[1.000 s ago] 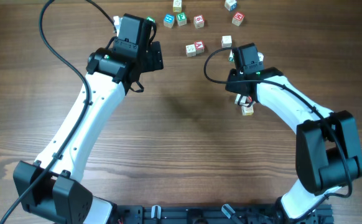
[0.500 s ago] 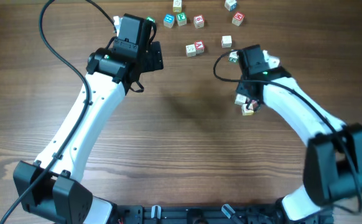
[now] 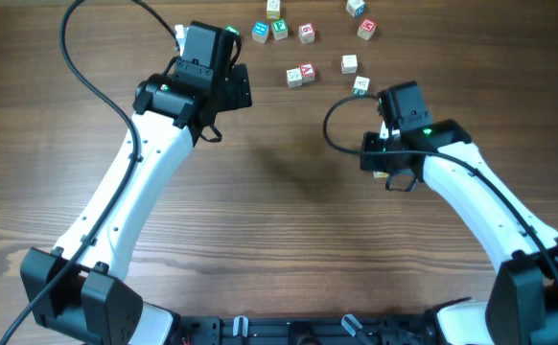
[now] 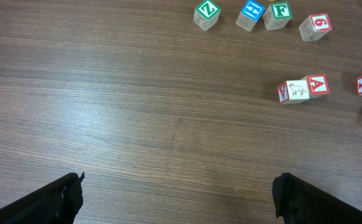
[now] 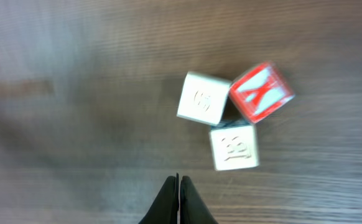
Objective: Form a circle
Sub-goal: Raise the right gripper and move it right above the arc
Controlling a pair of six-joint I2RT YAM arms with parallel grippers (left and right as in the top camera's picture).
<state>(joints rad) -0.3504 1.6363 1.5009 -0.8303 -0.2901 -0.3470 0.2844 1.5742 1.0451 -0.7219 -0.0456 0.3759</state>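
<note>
The circle (image 5: pixel 231 121) is no ring as I see it, only a tight cluster of three small wooden cubes on the table (image 4: pixel 106 93), right of its middle and well short of the far edge. In the right wrist view, which is a little blurred, a pale cube (image 5: pixel 203 98) and a red-faced cube (image 5: pixel 261 91) sit side by side touching at a corner, and a second pale cube (image 5: pixel 234 147) marked with a B lies just beneath them, closing a small gap between the three. My right gripper (image 5: pixel 178 183) has its jaws pressed together with nothing between them; its tips sit near the B cube but apart from it. From overhead the right wrist hides most of the cluster. My left gripper (image 4: pixel 179 183) stands spread wide and holds nothing, with only bare wood between its fingers. Toward the far edge lie the scattered cubes: a green Z cube (image 4: pixel 206 13), a blue cube (image 4: pixel 250 14), a green F cube (image 4: pixel 278 14), and a touching pair with a red A (image 4: pixel 304 89).
</note>
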